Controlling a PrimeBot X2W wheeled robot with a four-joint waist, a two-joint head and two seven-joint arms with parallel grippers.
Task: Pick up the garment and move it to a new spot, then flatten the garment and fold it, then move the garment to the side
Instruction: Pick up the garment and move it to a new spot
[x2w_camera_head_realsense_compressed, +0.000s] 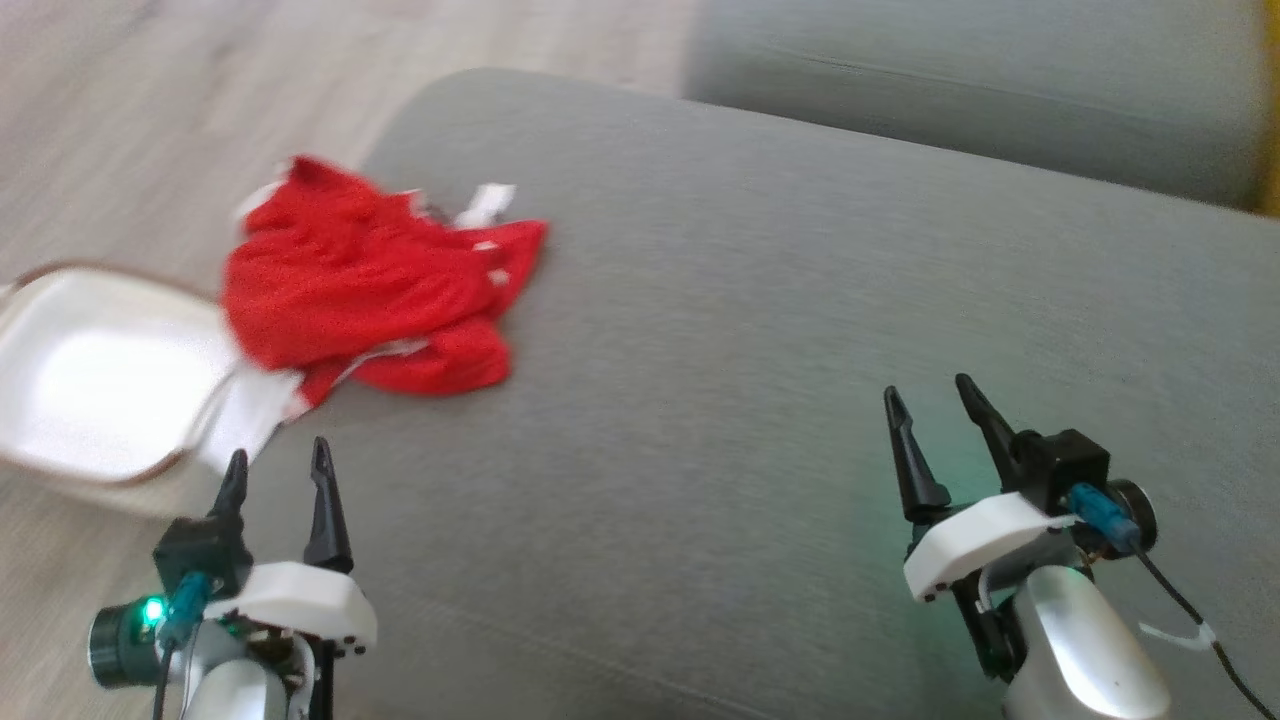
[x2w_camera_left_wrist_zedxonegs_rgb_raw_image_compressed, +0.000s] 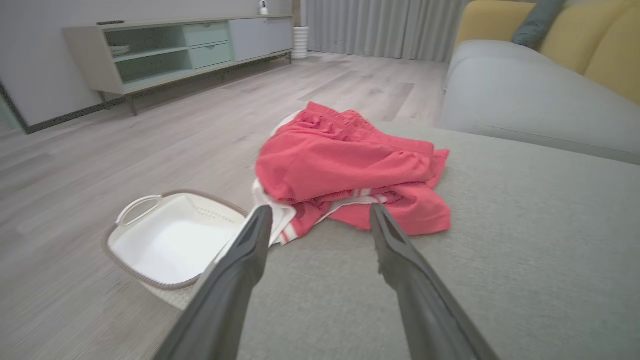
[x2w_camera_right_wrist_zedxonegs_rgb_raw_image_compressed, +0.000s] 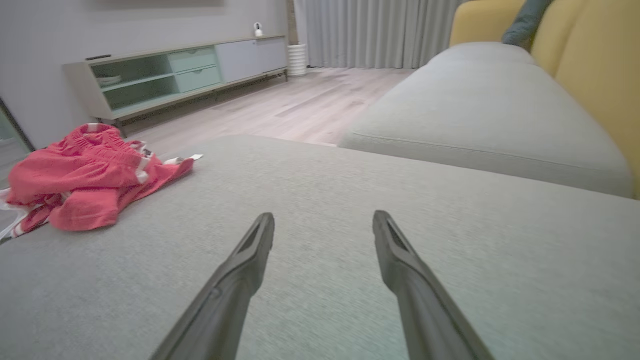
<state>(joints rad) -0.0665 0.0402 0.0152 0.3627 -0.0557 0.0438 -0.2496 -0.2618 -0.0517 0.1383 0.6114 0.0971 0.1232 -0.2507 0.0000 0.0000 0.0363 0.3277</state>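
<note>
Two grippers of mine hover over the grey cushion (x2w_camera_head_realsense_compressed: 750, 300), fingers spread wide and holding nothing: the left gripper (x2w_camera_head_realsense_compressed: 278, 450) (x2w_camera_left_wrist_zedxonegs_rgb_raw_image_compressed: 320, 207) near the cushion's left edge, the right gripper (x2w_camera_head_realsense_compressed: 927, 386) (x2w_camera_right_wrist_zedxonegs_rgb_raw_image_compressed: 322, 214) well off to the right. The garment (x2w_camera_head_realsense_compressed: 370, 280) (x2w_camera_left_wrist_zedxonegs_rgb_raw_image_compressed: 350, 165) (x2w_camera_right_wrist_zedxonegs_rgb_raw_image_compressed: 90, 180), red with white trim, lies crumpled at the cushion's far left edge, just ahead of my left fingers. Its heap runs a little longer across than deep. The gathered waistband is at the far end, pointing away from me, and a white-trimmed part droops over the edge. Below that edge, on the floor, stands the basket (x2w_camera_head_realsense_compressed: 90, 380) (x2w_camera_left_wrist_zedxonegs_rgb_raw_image_compressed: 170, 245); its white bottom shows bare. Whether the trim touches its rim I cannot tell.
</note>
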